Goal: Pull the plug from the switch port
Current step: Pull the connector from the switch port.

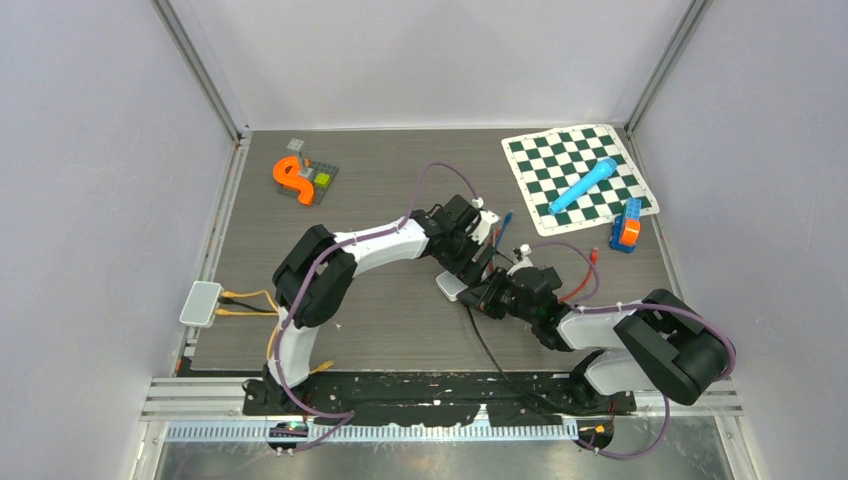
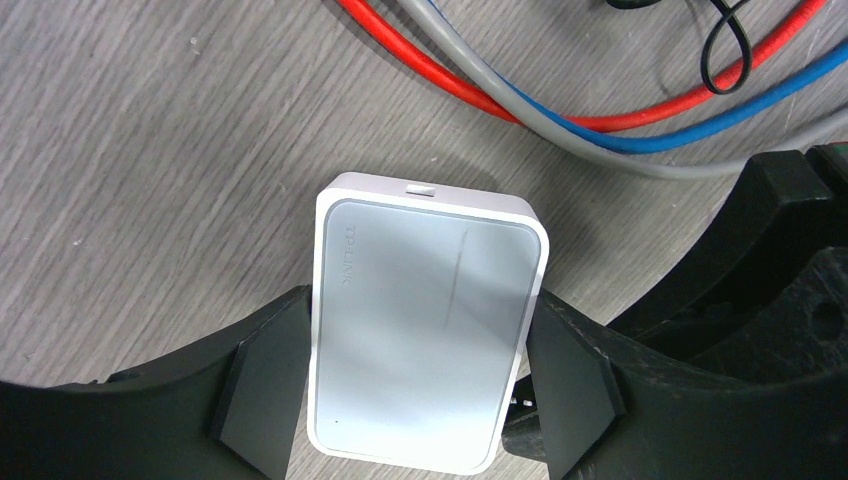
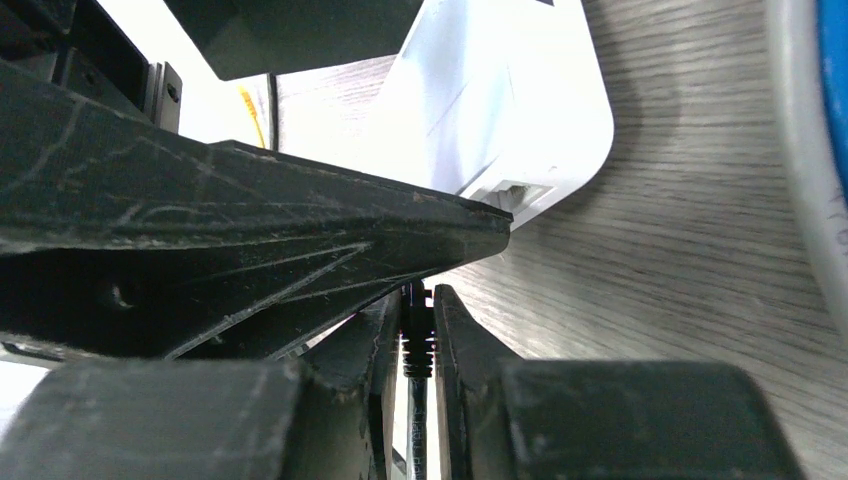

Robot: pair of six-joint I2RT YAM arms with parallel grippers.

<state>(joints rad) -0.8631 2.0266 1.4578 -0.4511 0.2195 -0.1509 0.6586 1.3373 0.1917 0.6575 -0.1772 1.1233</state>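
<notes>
Two arms (image 1: 380, 245) bent inward; left fingers (image 2: 260, 390) clamp switch (image 2: 425, 320), right fingers (image 3: 460, 335) pinch plug (image 3: 415, 340).

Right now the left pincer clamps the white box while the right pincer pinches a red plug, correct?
Not quite. The plug in the right pincer is black, not red, as the right wrist view shows. The left pincer does clamp the white box.

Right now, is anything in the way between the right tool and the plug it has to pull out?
No, nothing visible is. The right tool is pinched on the black plug close by the white TP-Link switch, and the left tool clamps the switch's sides.
</notes>
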